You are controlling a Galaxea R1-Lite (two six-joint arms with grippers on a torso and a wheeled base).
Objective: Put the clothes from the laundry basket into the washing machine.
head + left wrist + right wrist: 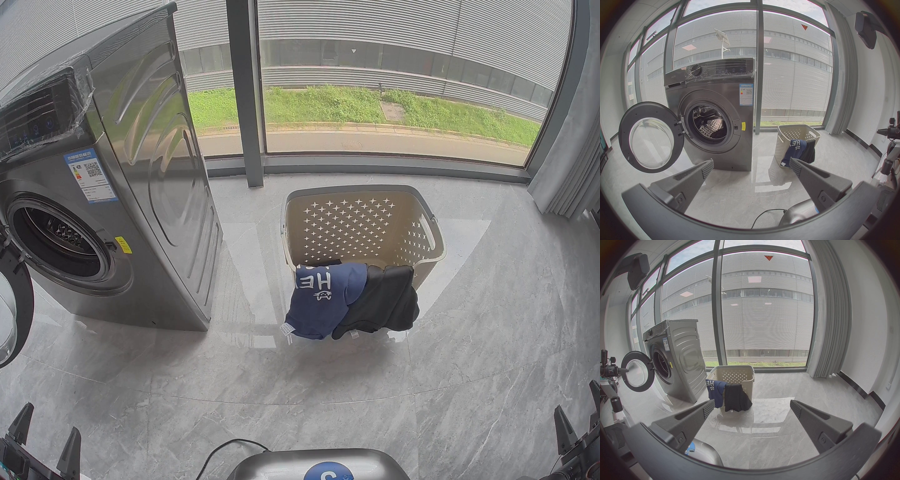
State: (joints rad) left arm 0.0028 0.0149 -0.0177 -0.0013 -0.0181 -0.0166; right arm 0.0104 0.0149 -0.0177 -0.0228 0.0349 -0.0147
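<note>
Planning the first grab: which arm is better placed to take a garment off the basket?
Right, probably. The laundry basket stands right of centre, and the black garment draped over its near rim hangs nearer the open right gripper than the left gripper.

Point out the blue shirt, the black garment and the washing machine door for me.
blue shirt (325, 299), head view, middle of its hanging cloth.
black garment (382, 300), head view, middle of its hanging cloth.
washing machine door (651, 142), left wrist view, its glass pane.

Blue shirt (323, 299) and black garment (382, 301) hang over the rim of the laundry basket (350, 232).
</note>
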